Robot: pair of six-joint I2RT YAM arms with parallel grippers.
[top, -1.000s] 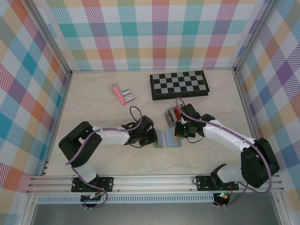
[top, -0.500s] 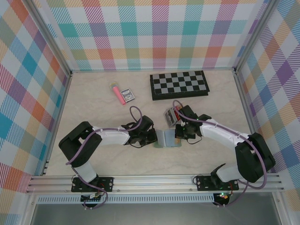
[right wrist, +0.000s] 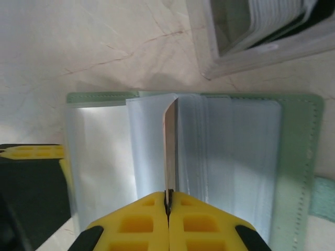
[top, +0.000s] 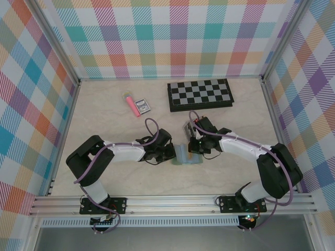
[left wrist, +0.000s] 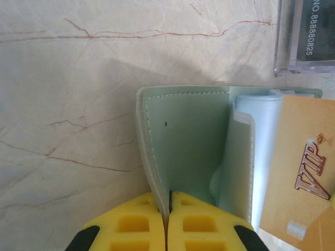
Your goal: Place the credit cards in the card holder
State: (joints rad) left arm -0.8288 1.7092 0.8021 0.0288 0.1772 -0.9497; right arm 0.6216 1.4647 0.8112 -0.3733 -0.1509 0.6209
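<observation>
The sage-green card holder (top: 186, 156) lies open on the table between both arms. My left gripper (left wrist: 168, 197) is shut on the holder's left cover flap (left wrist: 183, 136), pinning it at its near edge. In the left wrist view, a yellow-orange credit card (left wrist: 298, 178) printed VIP stands over the holder's right side. My right gripper (right wrist: 168, 196) is shut on that card (right wrist: 169, 151), seen edge-on and upright among the clear sleeves (right wrist: 230, 151) inside the holder's green rim (right wrist: 310, 172). From above, the right gripper (top: 194, 148) sits right over the holder.
A clear slotted rack (top: 189, 129) with more cards stands just behind the holder, close to the right wrist. A chessboard (top: 200, 94) lies at the back. A pink marker (top: 130, 103) and a small dark packet (top: 142, 106) lie at the back left.
My right gripper has moved slightly left and down with the orange card, onto the open holder. The left arm and the holder have stayed put.
</observation>
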